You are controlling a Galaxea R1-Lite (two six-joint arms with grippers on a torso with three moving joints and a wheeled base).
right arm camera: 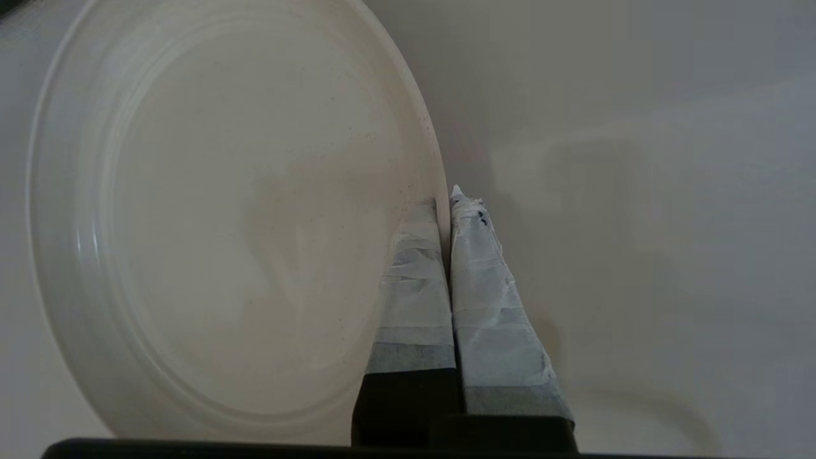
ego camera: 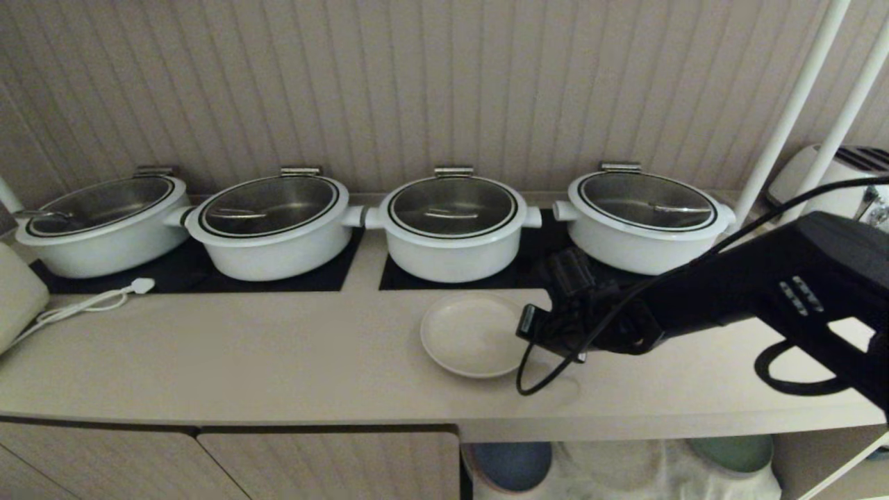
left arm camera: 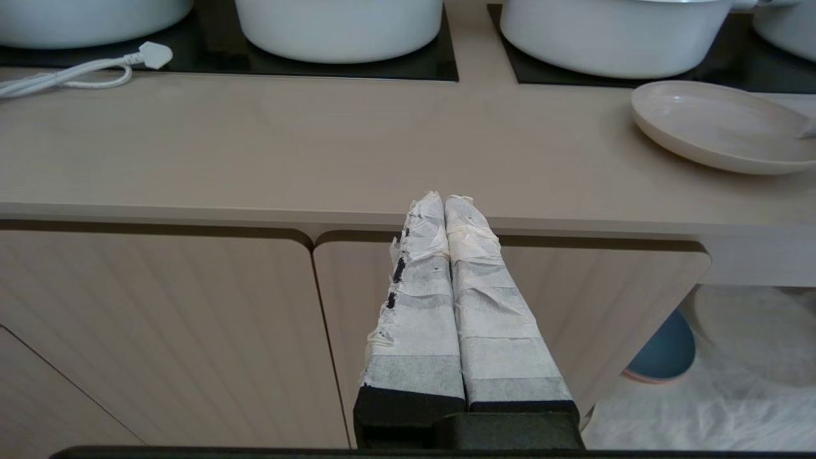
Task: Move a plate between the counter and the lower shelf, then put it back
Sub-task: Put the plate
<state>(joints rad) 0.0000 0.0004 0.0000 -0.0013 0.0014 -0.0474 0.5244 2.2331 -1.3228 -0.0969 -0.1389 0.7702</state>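
Plate sits on the counter, just in front of the third pot counting from the robot's left, just short of the front edge of that pot's black hob panel. Right gripper is at the plate's 3 o'clock rim; its taped fingers are pinched together on that rim, one above it and one outside it. In the left wrist view the plate's right edge looks slightly raised off the counter. Right arm reaches in from 3 o'clock, cable looped beneath it.

Four lidded white pots stand in a row at 12 o'clock of the plate. White power plug lies at 9 o'clock, well apart.

Lower shelf at 5 o'clock below the counter: white cloth, blue plate, green plate.

Left gripper hangs before the cabinet doors, fingers pressed together, holding nothing
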